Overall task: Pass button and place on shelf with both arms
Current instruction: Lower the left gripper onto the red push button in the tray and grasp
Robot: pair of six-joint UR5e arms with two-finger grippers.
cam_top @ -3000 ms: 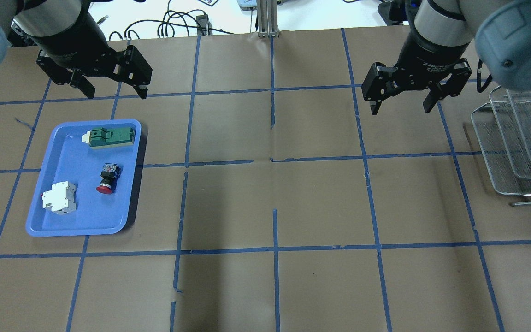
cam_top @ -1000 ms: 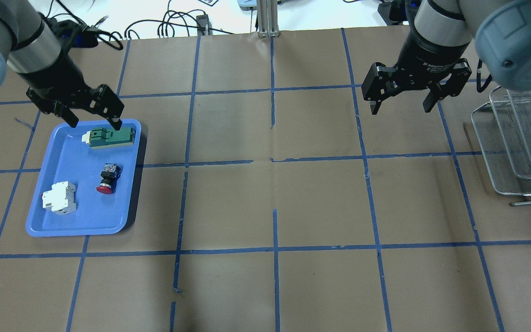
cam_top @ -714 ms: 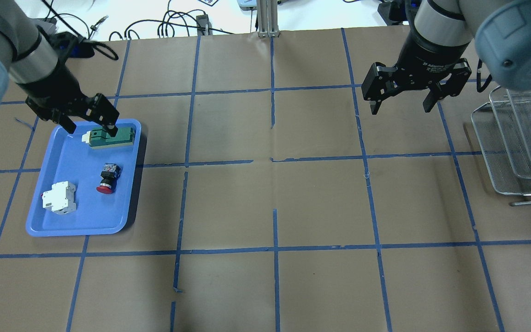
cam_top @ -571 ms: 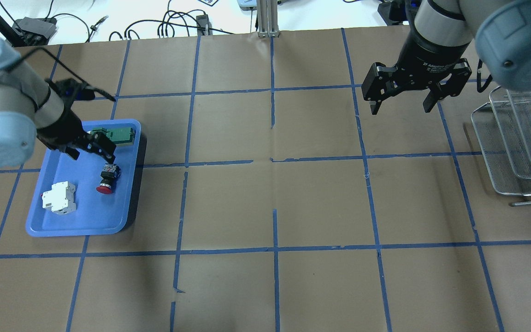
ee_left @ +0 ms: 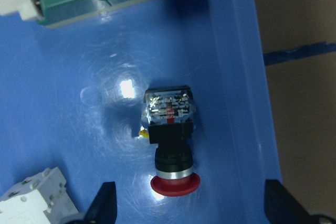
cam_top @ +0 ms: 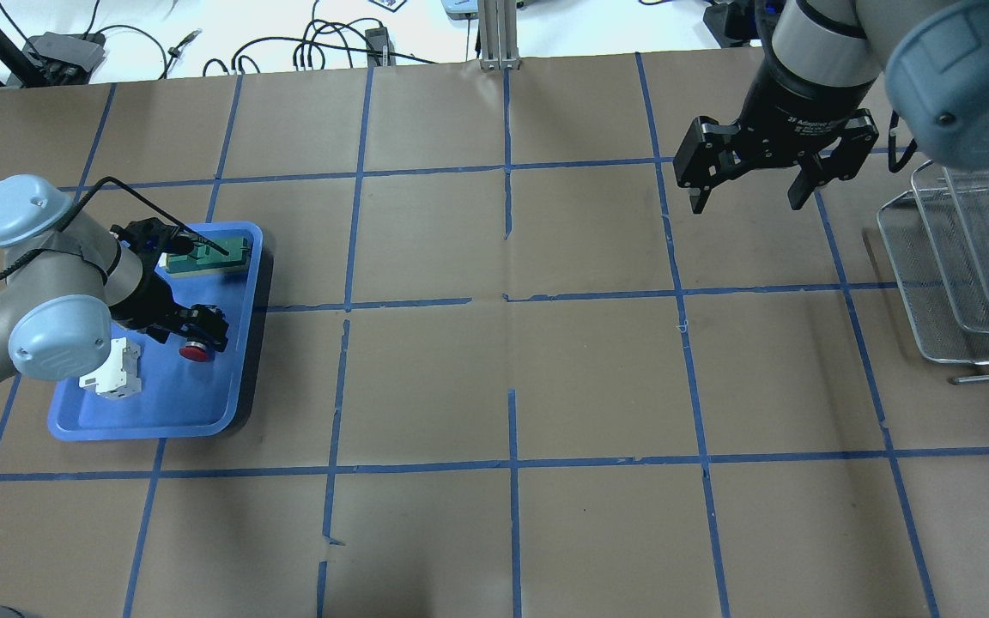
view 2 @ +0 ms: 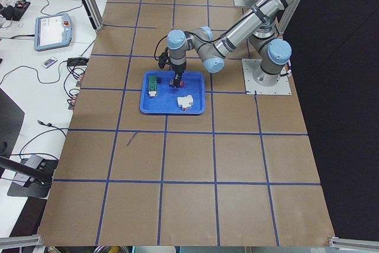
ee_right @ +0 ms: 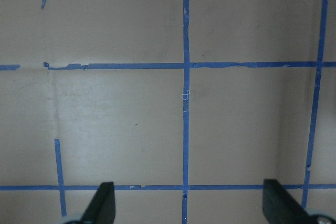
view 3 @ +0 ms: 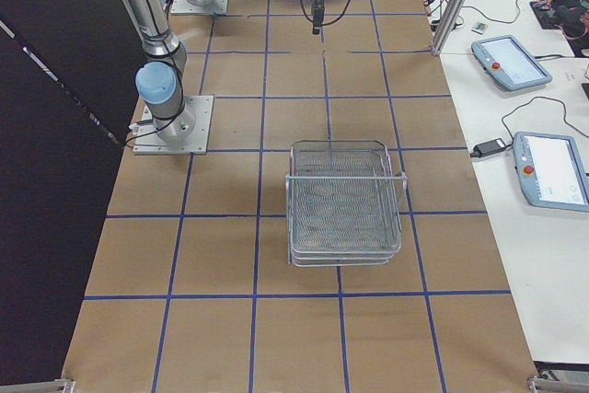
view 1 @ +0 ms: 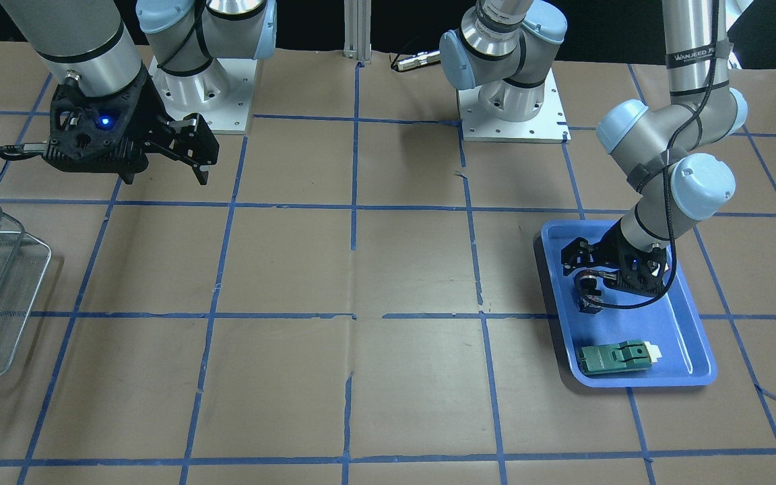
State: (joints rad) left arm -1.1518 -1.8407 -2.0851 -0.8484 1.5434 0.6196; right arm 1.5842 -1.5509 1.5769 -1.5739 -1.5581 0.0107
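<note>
"WANJEED" on a black band (view 1: 692, 55) round the left arm (view 1: 686, 20), "2F Adaptive" on the right gripper (cam_top: 745, 204) body

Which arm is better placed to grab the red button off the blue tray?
Left. The left tool hangs open right over the button in the blue tray; the right tool is far off beside the shelf.

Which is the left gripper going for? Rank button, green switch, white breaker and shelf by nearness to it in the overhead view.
1. button, right at the left gripper, in the tray.
2. green switch, tray's far end, and white breaker, tray's left side: too close to call.
3. shelf, far right.
</note>
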